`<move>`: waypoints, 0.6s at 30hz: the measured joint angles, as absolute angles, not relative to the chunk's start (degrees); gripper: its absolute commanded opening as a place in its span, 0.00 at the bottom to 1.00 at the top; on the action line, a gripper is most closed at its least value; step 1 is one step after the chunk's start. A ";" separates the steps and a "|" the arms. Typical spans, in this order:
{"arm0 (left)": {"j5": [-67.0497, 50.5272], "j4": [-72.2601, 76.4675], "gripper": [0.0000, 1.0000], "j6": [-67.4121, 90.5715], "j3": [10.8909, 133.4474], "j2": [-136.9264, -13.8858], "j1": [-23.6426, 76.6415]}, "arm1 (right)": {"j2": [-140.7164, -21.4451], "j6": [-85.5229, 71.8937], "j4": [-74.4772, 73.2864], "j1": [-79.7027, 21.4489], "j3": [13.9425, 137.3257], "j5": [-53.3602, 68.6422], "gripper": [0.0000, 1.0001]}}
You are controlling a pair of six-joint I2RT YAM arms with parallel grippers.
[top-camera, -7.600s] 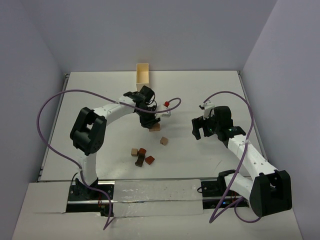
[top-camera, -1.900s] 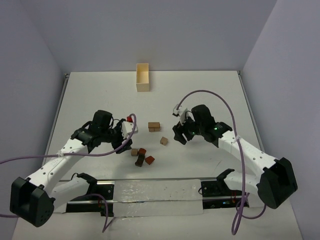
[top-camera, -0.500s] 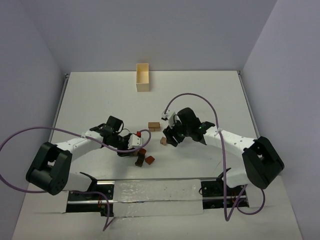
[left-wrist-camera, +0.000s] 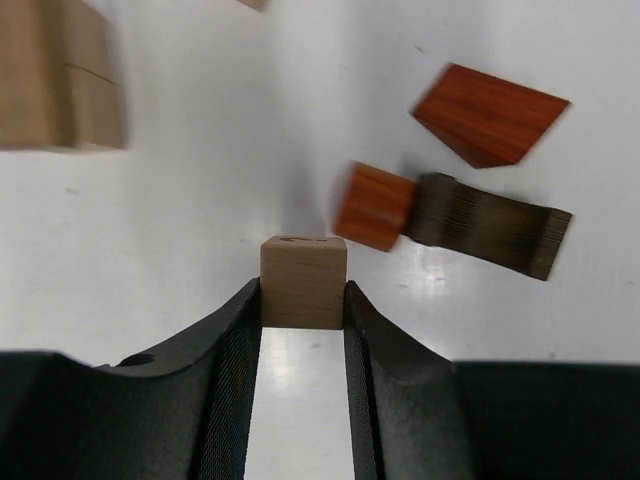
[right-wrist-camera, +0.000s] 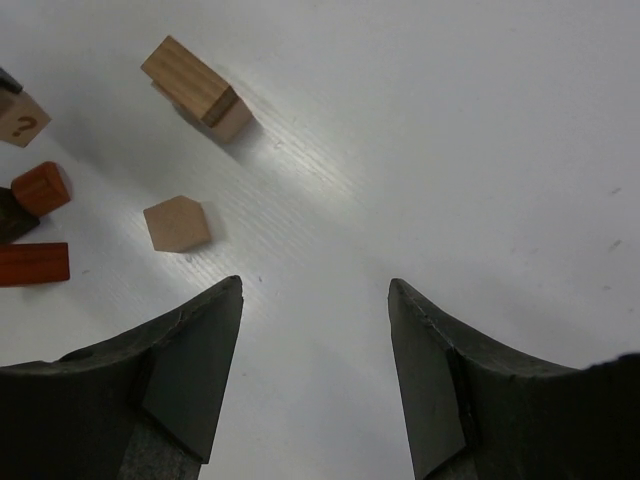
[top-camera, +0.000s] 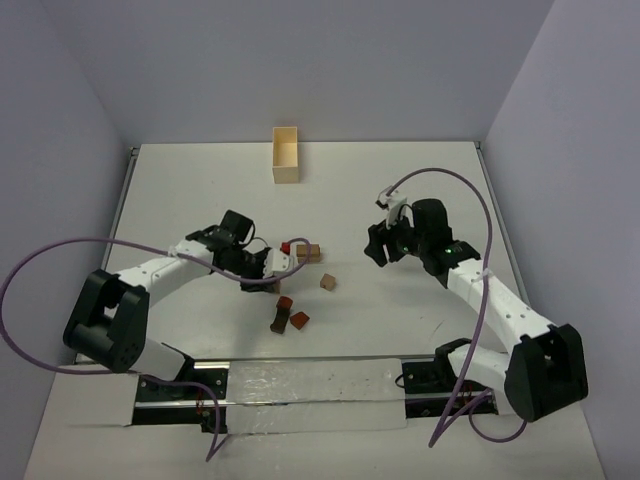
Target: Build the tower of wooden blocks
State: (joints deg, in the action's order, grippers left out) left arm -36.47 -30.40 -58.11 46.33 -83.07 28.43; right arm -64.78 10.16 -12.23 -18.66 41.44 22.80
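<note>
My left gripper [left-wrist-camera: 303,288] is shut on a light tan cube [left-wrist-camera: 303,272], pinched at its fingertips above the table. In the top view that gripper [top-camera: 268,272] sits just left of a small tan block stack [top-camera: 308,253]; the stack [left-wrist-camera: 55,75] is blurred at the left wrist view's top left. Beyond the held cube lie a reddish cube [left-wrist-camera: 375,206], a reddish wedge [left-wrist-camera: 488,113] and a dark block [left-wrist-camera: 490,238]. My right gripper [right-wrist-camera: 315,285] is open and empty over bare table, right of the blocks [top-camera: 376,247]. A loose tan cube [right-wrist-camera: 177,223] lies ahead of it.
A pale wooden box [top-camera: 286,155] stands at the table's far edge. The loose tan cube [top-camera: 327,282] lies right of the stack, and the reddish pieces [top-camera: 292,312] cluster nearer the arm bases. Purple cables loop over both arms.
My left gripper closed on the tan cube, lifted it from beside the reddish pieces and moved toward the stack. My right arm pulled back to the right, away from the blocks.
</note>
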 measured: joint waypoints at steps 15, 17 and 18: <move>-36.25 -33.23 0.12 -51.39 72.52 -97.59 27.94 | -59.30 10.13 -12.89 -14.20 39.95 23.75 0.69; -36.23 -33.44 0.13 -51.14 73.69 -99.04 28.00 | -59.37 10.15 -12.88 -14.20 39.92 23.74 0.69; -36.23 -33.58 0.13 -51.05 74.24 -99.72 28.04 | -59.40 10.17 -12.88 -14.20 39.92 23.76 0.69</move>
State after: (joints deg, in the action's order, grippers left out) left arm -36.23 -33.58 -51.05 74.24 -99.72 28.04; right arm -59.40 10.17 -12.88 -14.20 39.92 23.76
